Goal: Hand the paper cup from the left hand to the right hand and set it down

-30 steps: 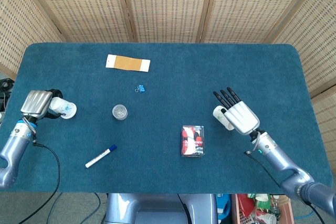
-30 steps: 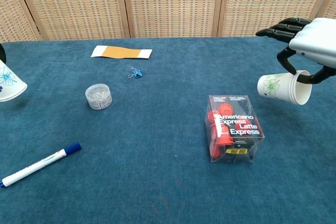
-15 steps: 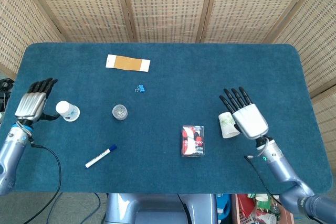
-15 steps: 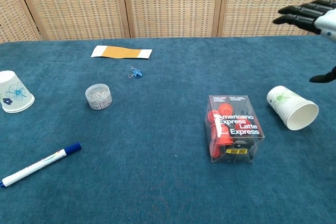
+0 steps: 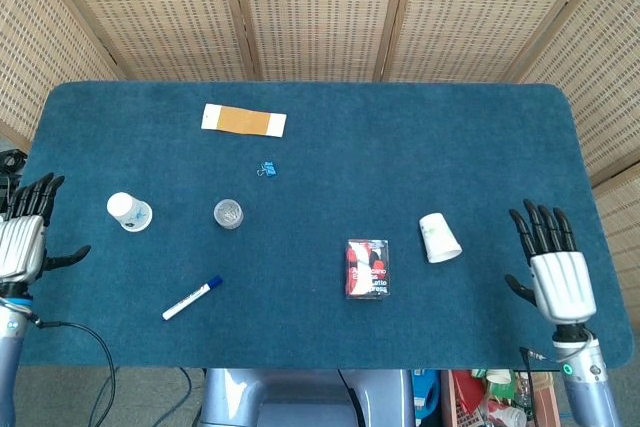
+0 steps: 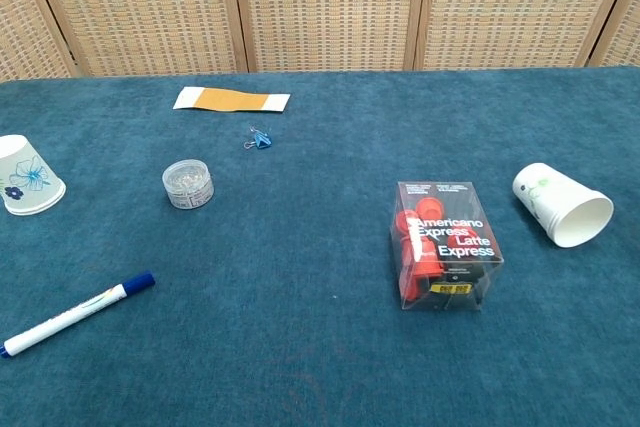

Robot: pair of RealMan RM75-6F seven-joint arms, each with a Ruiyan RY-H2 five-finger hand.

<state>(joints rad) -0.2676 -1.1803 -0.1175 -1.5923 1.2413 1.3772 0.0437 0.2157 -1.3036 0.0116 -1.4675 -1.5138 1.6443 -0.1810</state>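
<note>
Right now both hands are sitting out at the tabletop (image 5: 330, 162) edges, holding nothing. Left hand (image 5: 20, 242) is showing its fingers (image 5: 38, 192) spread wide apart; right hand (image 5: 558, 277) is doing the same, fingers (image 5: 540, 227) fanned open. One paper cup (image 6: 560, 205) is lying tipped on its side just right of the coffee capsule box (image 6: 443, 244), mouth facing the near right. A second cup (image 6: 25, 176) is standing upside down at the far left, well apart from the left hand. Marker (image 6: 75, 314), small clear jar (image 6: 188, 184), blue clip (image 6: 259, 138) and orange card (image 6: 232, 100) are lying scattered between.
</note>
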